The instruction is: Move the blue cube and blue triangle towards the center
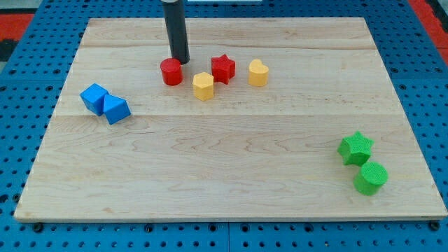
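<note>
One camera, looking down at my board from the front and above

The single view faces the wooden board at a steep downward slant from beyond its bottom edge, so the near edge spreads wide and the far edge at the view's top looks narrower. It sits far enough back to take in almost the whole board, with the blue pegboard surface showing around its sides. My rod enters from the view's top, cut off by the frame, and my tip lands in the upper middle. No second view shares the scene.
</note>
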Robot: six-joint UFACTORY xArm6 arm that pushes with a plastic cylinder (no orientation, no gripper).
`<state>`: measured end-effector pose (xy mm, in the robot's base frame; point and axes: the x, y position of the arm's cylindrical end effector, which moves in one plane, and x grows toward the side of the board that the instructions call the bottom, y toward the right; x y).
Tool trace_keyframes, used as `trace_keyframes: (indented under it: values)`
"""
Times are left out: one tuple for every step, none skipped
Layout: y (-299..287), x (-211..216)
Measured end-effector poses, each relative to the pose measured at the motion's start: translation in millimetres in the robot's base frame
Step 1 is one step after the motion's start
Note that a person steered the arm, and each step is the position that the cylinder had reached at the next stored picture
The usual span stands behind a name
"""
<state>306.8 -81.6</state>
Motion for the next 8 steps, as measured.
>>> trace_keyframes:
  values:
    - [-73.2, -18.1]
    - [-152.5, -2.9]
    - [-158.4, 54.3]
    - [-128.5, 95.3]
    - [-101.3, 104.9]
    - [-164.1, 107.0]
    - [-151.0, 156.7]
    - [-110.0, 160.5]
